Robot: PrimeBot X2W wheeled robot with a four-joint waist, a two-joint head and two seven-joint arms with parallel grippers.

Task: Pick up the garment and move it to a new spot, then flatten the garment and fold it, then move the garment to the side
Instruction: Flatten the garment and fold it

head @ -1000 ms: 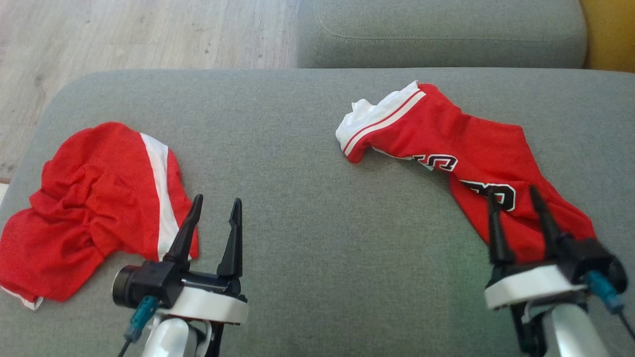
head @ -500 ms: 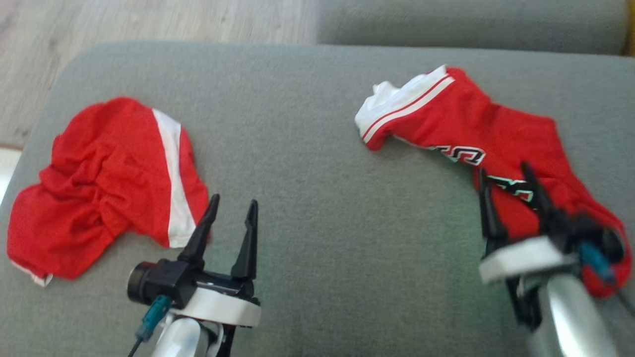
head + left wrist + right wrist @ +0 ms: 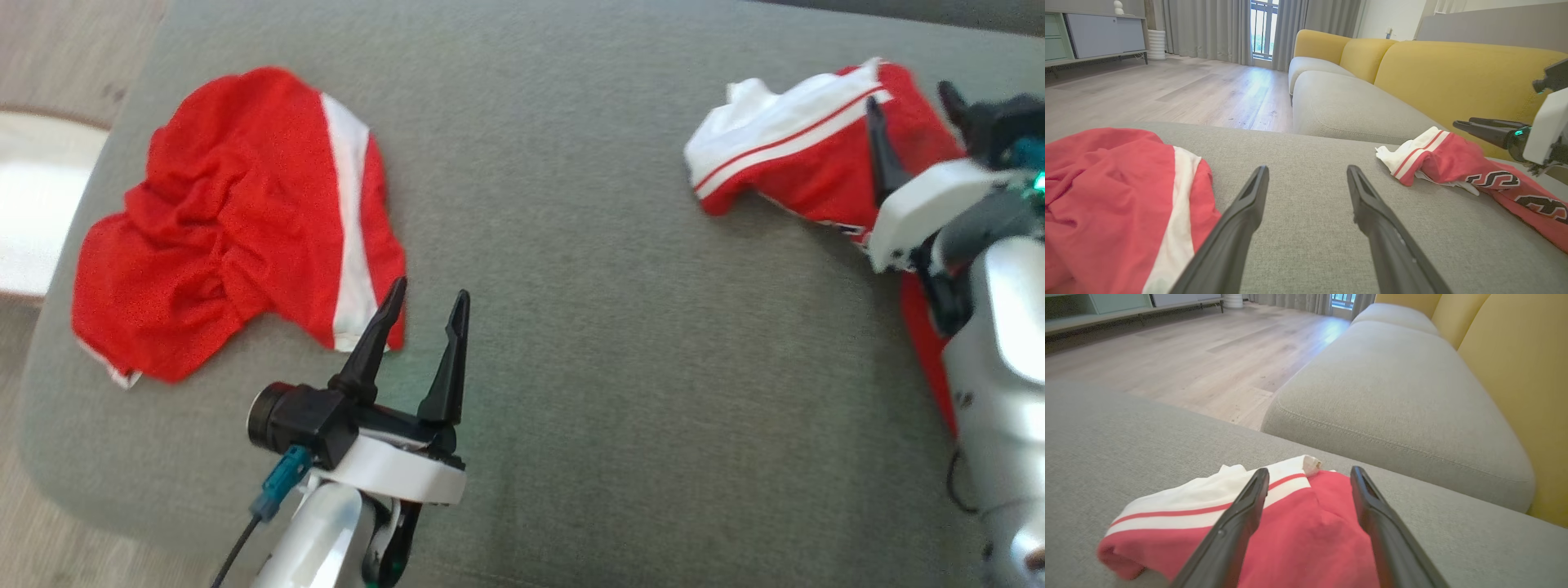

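While above garment (image 3: 775,151), right claw (image 3: 910,96) agape

A grey seat cushion (image 3: 571,245) carries two pieces of clothing, well apart: a crumpled red garment (image 3: 237,220) with a white stripe near its right edge, and a red lettered garment (image 3: 784,155) with a white, red-striped band, lying toward the right.
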